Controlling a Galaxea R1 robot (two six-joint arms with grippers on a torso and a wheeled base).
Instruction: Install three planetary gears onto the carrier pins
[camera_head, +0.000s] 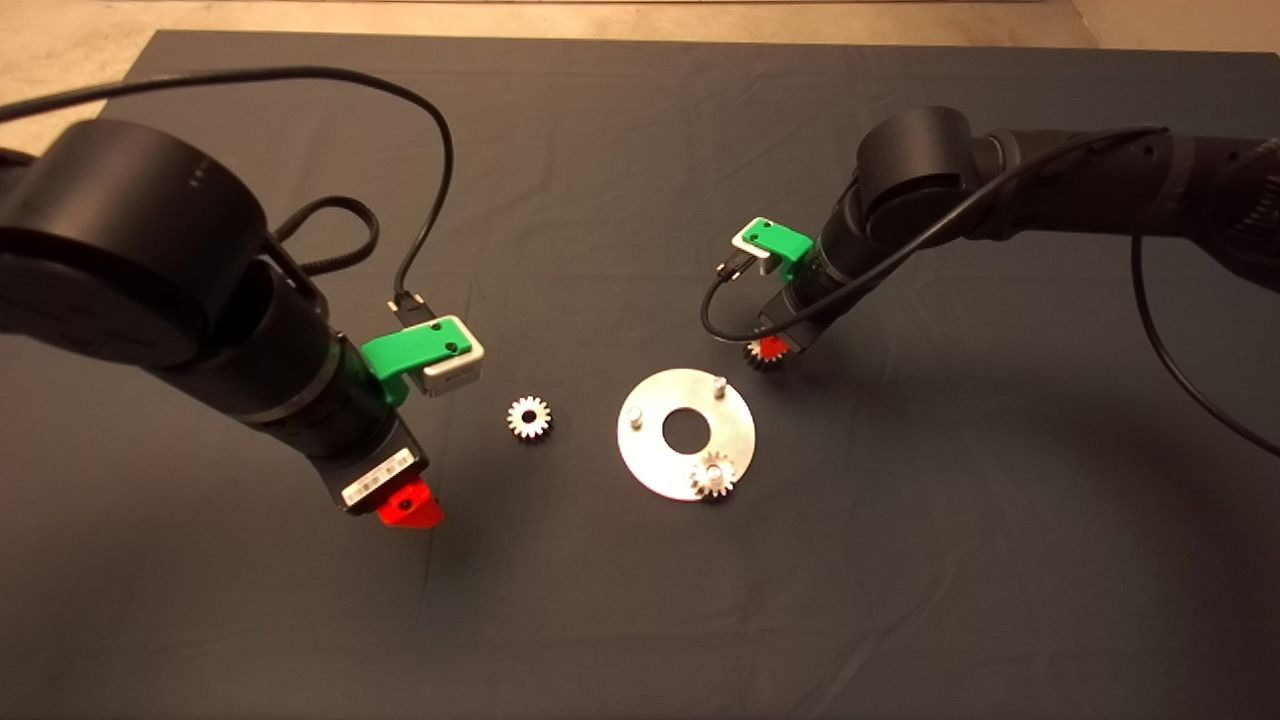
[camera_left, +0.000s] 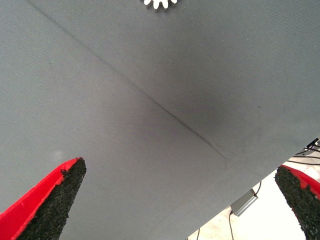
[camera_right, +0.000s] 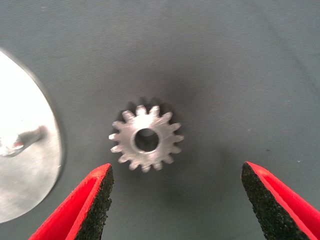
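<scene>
The right gripper (camera_right: 175, 200) hovers, jaws open, over a loose gear (camera_right: 146, 138) beside the disc (camera_head: 686, 433). It should descend centred (left gripper (camera_left: 175, 205) idles, jaws open) and pinch across the teeth

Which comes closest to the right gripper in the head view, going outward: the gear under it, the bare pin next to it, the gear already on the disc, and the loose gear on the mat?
From the right gripper:
1. Gear beneath it, on the mat between its open fingers.
2. Bare pin, on the disc's near edge.
3. Mounted gear, on the disc's far side.
4. Loose gear, beyond the disc, toward the left gripper.
</scene>
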